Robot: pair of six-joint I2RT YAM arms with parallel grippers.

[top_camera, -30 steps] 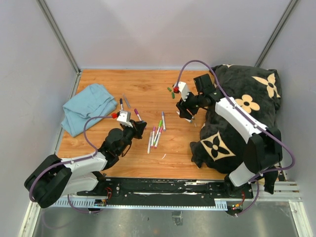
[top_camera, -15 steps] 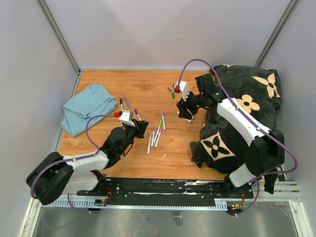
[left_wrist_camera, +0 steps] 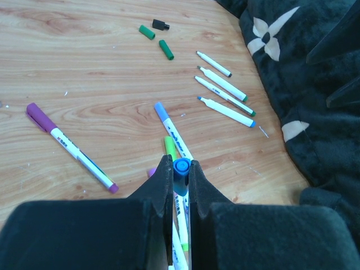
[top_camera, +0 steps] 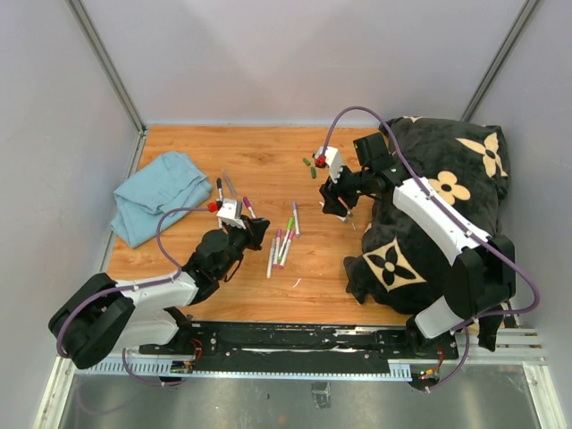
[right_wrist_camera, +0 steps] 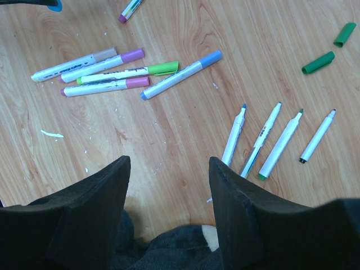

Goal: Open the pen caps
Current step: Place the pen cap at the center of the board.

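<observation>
Left wrist view gave me the clearest look at the pen caps. One blue cap (left_wrist_camera: 181, 166) was off its marker, and the left gripper (left_wrist_camera: 180, 169) had that cap clamped tight between its jaws, one end pointing up at the lens. Just beyond it on the worktop (left_wrist_camera: 84, 67) lay a light-blue cap (left_wrist_camera: 161, 110) and a lime cap (left_wrist_camera: 169, 145), each seated on its own pen. Off to the left was a purple cap (left_wrist_camera: 38, 115) on a pen lying alone. Farther out, two loose green caps (left_wrist_camera: 166, 49) and a loose black cap (left_wrist_camera: 160, 25) lay near one another, off any pen. Four uncapped pens (left_wrist_camera: 225, 95) lay side by side near them. The barrels carried small coloured print, too small for me to read.

On the right wrist view, the right gripper (right_wrist_camera: 169, 163) hung partly open over the wood with nothing between its fingers. Ahead of it lay a cluster of capped pens (right_wrist_camera: 112, 73) with brown, purple, green, pink and blue caps.

From the top view, I saw a black blanket (top_camera: 447, 206) with beige flower motifs covering the right side of the worktop. A crumpled blue cloth (top_camera: 156, 197) lay at the far left. I could make out no lettering on either fabric.
</observation>
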